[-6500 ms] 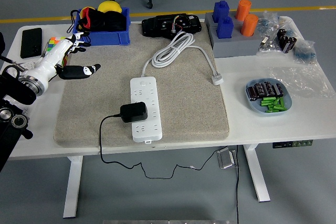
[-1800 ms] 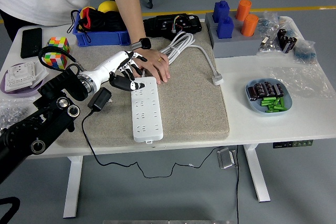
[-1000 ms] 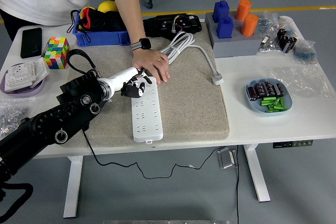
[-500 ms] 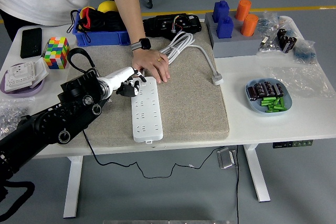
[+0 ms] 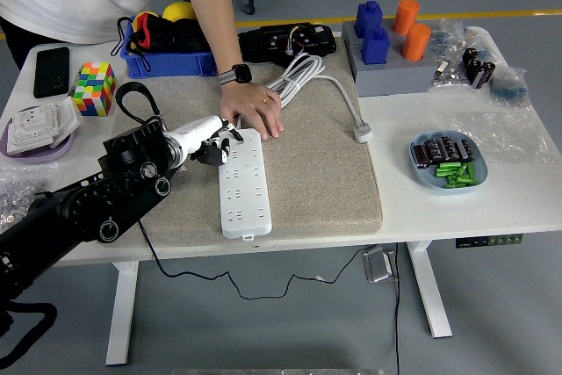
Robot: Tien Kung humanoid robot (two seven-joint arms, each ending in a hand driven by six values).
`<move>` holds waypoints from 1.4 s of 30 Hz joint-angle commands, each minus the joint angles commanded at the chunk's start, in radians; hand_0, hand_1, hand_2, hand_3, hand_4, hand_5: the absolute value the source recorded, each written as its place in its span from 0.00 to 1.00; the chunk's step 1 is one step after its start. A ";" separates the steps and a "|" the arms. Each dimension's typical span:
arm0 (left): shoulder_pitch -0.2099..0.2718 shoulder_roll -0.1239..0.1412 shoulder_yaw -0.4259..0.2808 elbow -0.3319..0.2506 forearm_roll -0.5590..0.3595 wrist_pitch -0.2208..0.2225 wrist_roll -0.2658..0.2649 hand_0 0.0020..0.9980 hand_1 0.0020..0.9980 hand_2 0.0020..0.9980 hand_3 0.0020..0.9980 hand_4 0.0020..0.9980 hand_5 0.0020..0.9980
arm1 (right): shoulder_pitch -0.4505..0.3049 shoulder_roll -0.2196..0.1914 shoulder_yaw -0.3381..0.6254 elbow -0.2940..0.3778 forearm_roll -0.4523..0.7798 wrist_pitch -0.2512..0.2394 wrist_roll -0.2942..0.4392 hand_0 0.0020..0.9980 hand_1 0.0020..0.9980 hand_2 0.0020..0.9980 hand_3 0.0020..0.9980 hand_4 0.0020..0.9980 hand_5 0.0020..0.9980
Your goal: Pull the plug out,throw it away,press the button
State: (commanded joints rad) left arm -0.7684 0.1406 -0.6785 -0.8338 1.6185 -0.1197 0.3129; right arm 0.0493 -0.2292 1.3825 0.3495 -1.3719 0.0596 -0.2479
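A white power strip (image 5: pixel 241 186) lies lengthwise on the grey mat (image 5: pixel 316 173), with no plug in its sockets. Its white cord (image 5: pixel 303 76) coils at the back and ends in a white plug (image 5: pixel 362 135). My left hand (image 5: pixel 215 140) has its fingers curled and rests at the strip's far left corner, holding nothing. A person's hand (image 5: pixel 256 113) presses flat on the mat just behind the strip's far end, just right of my hand. The black adapter is hidden behind my arm; its black cable (image 5: pixel 202 274) hangs below the table edge.
A blue bin (image 5: pixel 171 59) and a black device (image 5: pixel 285 41) stand at the back. A colour cube (image 5: pixel 91 87), a phone (image 5: pixel 51 70) and a purple plate (image 5: pixel 35 127) lie at the left. A grey block (image 5: pixel 386 76) and a blue dish (image 5: pixel 448 180) are on the right.
The black adapter has come out of the strip. A person has stepped in and laid a hand on the mat just behind its far end. My left hand has crept up to the strip's far left corner.
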 joint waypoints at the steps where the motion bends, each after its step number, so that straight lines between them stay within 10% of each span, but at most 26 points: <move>1: 0.000 0.001 0.001 -0.002 0.000 0.000 0.000 0.01 0.00 0.09 0.72 0.00 0.00 | 0.000 0.000 0.001 0.000 -0.001 0.000 0.000 0.75 0.70 0.71 0.72 0.78 0.63; 17: 0.094 0.051 -0.297 -0.222 0.133 0.040 -0.057 0.01 0.00 0.09 0.72 0.00 0.00 | -0.001 0.005 0.010 0.001 -0.004 0.000 0.000 0.75 0.70 0.71 0.72 0.78 0.63; 18: 0.105 0.055 -0.320 -0.237 0.142 0.039 -0.059 0.20 0.17 0.32 0.76 0.38 0.00 | -0.001 0.006 0.010 0.001 -0.004 0.000 0.000 0.75 0.70 0.71 0.72 0.78 0.64; 23: 0.178 0.075 -0.437 -0.303 0.166 0.039 -0.068 0.20 0.17 0.32 0.76 0.38 0.00 | -0.001 0.006 0.013 0.001 -0.006 0.000 0.000 0.75 0.70 0.71 0.72 0.78 0.64; 24: 0.192 0.078 -0.459 -0.312 0.167 0.041 -0.072 0.60 0.64 0.65 0.84 0.76 0.04 | -0.001 0.007 0.014 0.001 -0.006 -0.001 0.000 0.75 0.70 0.71 0.72 0.78 0.63; 29: 0.270 0.090 -0.578 -0.358 0.176 0.062 -0.097 0.60 0.64 0.65 0.84 0.76 0.04 | 0.001 0.007 0.016 0.002 -0.006 0.000 0.000 0.75 0.70 0.71 0.72 0.78 0.63; 30: 0.277 0.090 -0.590 -0.362 0.177 0.065 -0.101 0.84 0.85 0.83 0.87 0.83 0.23 | 0.001 0.007 0.016 0.002 -0.006 0.000 0.000 0.75 0.70 0.71 0.72 0.78 0.63; 42: 0.414 0.091 -0.826 -0.429 0.213 0.117 -0.160 0.91 0.94 0.91 0.92 0.85 0.36 | 0.005 0.007 0.018 0.001 -0.009 0.000 0.000 0.75 0.70 0.71 0.72 0.78 0.63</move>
State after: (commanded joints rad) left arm -0.3545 0.2314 -1.5048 -1.2631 1.8312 -0.0030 0.1531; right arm 0.0539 -0.2222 1.4005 0.3504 -1.3807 0.0592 -0.2478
